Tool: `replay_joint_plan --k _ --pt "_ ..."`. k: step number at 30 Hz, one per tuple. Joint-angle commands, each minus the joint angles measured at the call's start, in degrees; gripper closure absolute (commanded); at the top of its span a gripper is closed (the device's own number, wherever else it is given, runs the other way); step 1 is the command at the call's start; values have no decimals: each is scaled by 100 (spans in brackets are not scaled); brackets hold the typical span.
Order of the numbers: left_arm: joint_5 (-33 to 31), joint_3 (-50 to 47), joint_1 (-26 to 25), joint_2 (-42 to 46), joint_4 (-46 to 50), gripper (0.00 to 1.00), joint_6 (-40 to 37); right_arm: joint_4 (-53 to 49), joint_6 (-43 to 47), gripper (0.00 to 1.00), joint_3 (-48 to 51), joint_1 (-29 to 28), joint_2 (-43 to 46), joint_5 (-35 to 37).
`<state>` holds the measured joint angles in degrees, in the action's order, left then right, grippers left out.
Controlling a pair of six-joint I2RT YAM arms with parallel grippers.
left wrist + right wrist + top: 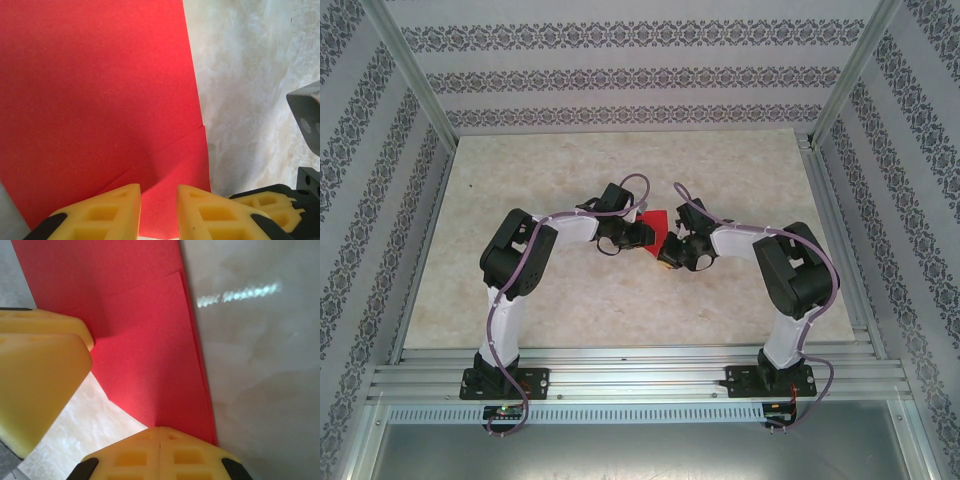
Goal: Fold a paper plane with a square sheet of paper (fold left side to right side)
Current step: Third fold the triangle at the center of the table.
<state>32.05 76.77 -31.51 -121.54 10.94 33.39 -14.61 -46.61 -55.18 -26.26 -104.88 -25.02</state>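
Open table point(620, 165) beyond the paper point(657, 222)

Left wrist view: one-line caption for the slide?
Left gripper, slightly open, at the near edge of a creased red sheet of paper on the marble table.

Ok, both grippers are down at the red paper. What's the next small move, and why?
Probably open the right gripper and move it away to the right. The paper shows a diagonal layer edge just ahead of the slightly parted fingers, so the fold looks made. The right gripper, shut, sits at the paper's near corner and seems to pin it.
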Motion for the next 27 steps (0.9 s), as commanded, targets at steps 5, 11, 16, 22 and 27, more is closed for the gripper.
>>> replay_joint_plan --k 5,11,16,22,27 --pt "-495 -69 -23 -417 226 73 -138 -75 102 100 373 151 41 393" --pt "-643 30 -13 -451 420 74 -219 20 74 100 1167 326 521 191" --pt "-631 61 -13 -447 446 74 -245 21 148 100 1602 570 755 105" --pt "-408 70 -13 -316 323 71 -231 -325 371 100 1411 675 1181 48" --pt "101 304 56 76 259 65 -131 -536 730 88 884 653 1518 43"
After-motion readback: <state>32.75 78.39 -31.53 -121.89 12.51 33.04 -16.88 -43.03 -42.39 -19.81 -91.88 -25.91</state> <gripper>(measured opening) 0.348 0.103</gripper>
